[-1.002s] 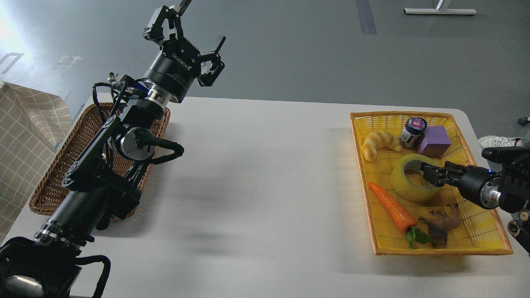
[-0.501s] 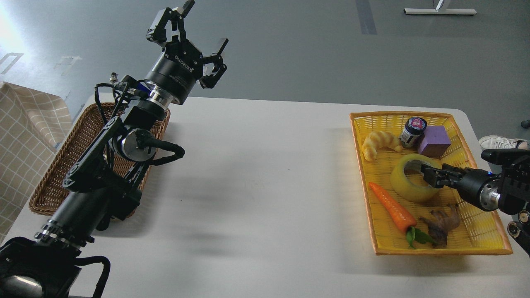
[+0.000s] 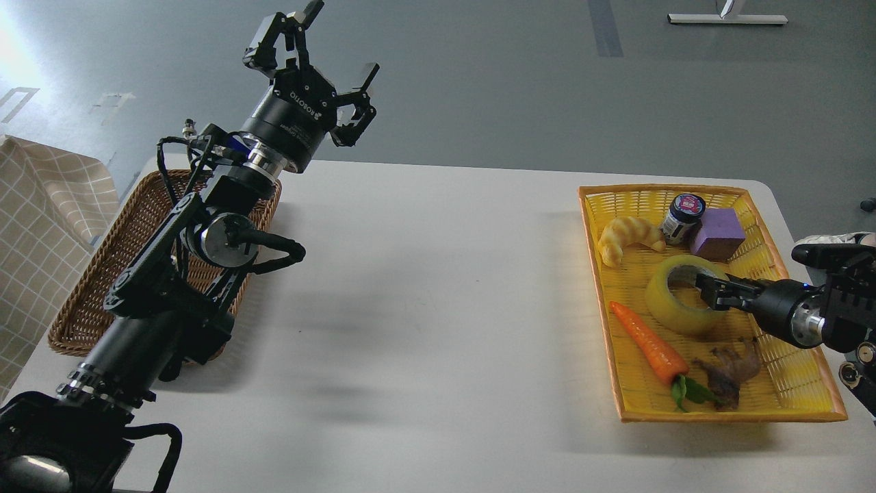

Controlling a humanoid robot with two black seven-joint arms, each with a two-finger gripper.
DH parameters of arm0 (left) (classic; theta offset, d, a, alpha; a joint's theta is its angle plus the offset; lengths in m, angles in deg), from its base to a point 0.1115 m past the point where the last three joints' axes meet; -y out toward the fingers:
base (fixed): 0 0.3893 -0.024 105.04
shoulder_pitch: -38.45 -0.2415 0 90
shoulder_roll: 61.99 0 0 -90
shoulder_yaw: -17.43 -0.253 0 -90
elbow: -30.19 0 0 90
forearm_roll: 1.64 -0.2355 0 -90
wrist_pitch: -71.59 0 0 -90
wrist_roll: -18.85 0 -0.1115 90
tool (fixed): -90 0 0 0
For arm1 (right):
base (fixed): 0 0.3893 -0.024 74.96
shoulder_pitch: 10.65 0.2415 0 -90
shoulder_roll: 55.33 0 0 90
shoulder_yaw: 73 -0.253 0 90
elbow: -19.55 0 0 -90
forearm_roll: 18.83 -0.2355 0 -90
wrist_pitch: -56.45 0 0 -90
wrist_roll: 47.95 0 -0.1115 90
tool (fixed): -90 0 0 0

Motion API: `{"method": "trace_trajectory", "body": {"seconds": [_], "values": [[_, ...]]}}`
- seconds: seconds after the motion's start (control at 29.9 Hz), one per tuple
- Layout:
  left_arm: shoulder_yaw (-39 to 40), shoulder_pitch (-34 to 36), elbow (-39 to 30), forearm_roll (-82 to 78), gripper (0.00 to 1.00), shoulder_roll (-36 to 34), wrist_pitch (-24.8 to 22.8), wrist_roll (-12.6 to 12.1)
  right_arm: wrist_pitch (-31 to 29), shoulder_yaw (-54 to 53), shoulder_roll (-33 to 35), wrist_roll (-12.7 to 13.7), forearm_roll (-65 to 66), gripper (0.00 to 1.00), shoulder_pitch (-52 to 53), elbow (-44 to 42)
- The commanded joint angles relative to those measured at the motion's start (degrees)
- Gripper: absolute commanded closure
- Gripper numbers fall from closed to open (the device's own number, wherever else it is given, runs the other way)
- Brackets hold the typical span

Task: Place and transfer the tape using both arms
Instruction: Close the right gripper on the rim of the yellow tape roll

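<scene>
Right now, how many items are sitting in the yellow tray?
6. Croissant toy far left, jar and purple block at the far end, tape mid-tray at the right gripper, carrot and brown figure nearest. Something could be hidden behind the right arm.

The tape (image 3: 684, 296) at right looked like glossy translucent yellow plastic, sitting in a yellow woven tray (image 3: 801, 383). The basket (image 3: 89, 287) at left was rough brown wicker, and the table (image 3: 438, 308) was smooth and matt. The left arm (image 3: 205, 239) was matt black with shiny silver metal discs.
</scene>
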Motion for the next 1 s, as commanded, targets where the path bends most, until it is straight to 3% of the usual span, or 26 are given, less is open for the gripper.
{"method": "trace_trajectory", "body": {"seconds": [0.0,0.2,0.27,0.47,0.63,0.97], "values": [[0.0,-0.1,0.1,0.0,0.02,0.0,0.1,0.0,-0.5,0.0,0.3,-0.1,-1.0,0.62,-0.2,0.2],[0.0,-0.1,0.3,0.0,0.02,0.1,0.2,0.0,-0.8,0.0,2.0,-0.4,-1.8,0.67,-0.6,1.4],[-0.1,-0.1,0.3,0.0,0.02,0.1,0.2,0.0,-1.3,0.0,2.4,-0.4,-3.2,0.72,-0.7,1.5],[-0.1,-0.1,0.3,0.0,0.02,0.1,0.3,-0.1,-1.8,0.0,4.3,-0.5,-5.4,0.73,-0.7,2.9],[-0.1,-0.1,0.3,0.0,0.02,0.2,0.3,-0.1,-3.1,0.1,5.2,-0.6,-6.5,0.81,-0.9,4.4],[-0.2,-0.1,0.3,0.0,0.02,0.1,0.2,-0.1,-3.3,0.2,5.1,-0.6,-7.1,0.81,-2.0,4.8]]}}
